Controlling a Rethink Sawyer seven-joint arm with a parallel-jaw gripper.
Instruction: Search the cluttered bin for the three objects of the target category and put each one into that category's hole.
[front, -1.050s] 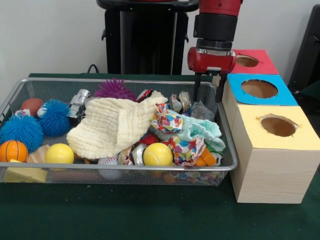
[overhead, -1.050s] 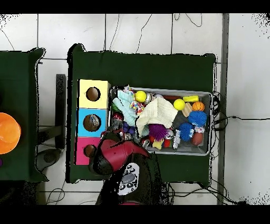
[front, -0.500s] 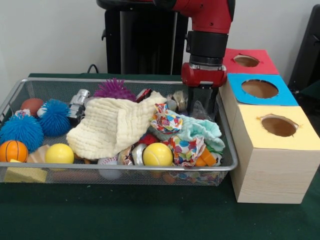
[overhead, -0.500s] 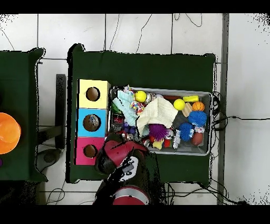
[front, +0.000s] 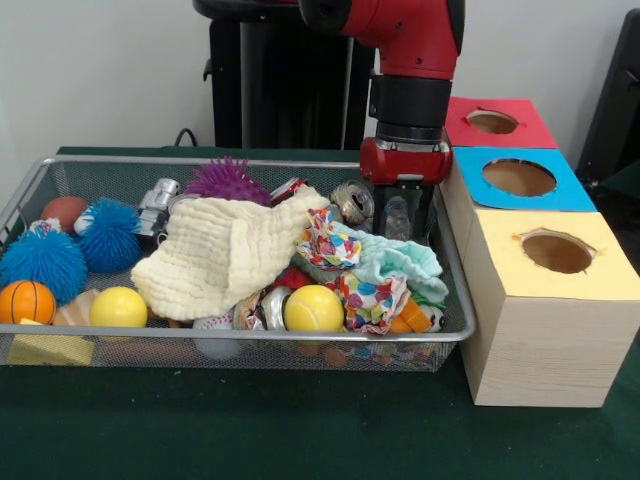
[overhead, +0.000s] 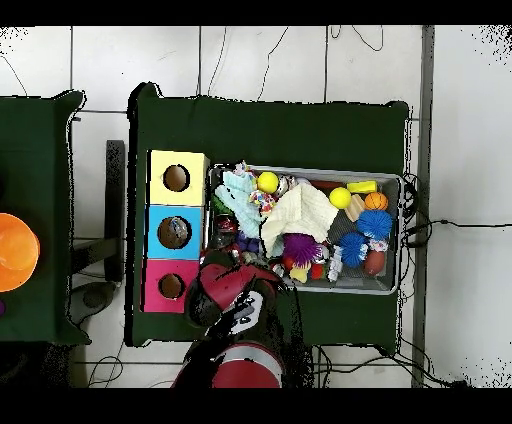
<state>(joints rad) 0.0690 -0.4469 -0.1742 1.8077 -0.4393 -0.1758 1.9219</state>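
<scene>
My gripper (front: 405, 222) hangs from the red wrist, low in the back right corner of the wire bin (front: 300, 338). Its fingers (front: 427, 212) stand apart, open, on either side of a crumpled grey see-through piece (front: 399, 214). A crushed silver can (front: 353, 201) lies just left of it. In front of it are a mint cloth (front: 400, 260) and a patterned cloth (front: 333, 243). The three hole boxes stand right of the bin: yellow (front: 590, 275), blue (front: 522, 180), red (front: 495, 123). From overhead the red arm (overhead: 232, 288) covers the gripper beside the red box (overhead: 158, 287).
A cream cloth (front: 225, 250) drapes over the bin's middle. Two yellow balls (front: 314, 308) (front: 119, 308), blue spiky balls (front: 42, 262), a purple spiky ball (front: 229, 180), an orange ball (front: 26, 301) and a silver toy (front: 158, 205) fill the rest. An orange object (overhead: 15, 251) sits on the side table.
The arm has come down in the bin's back right corner. The fingers now straddle the grey crumpled piece.
</scene>
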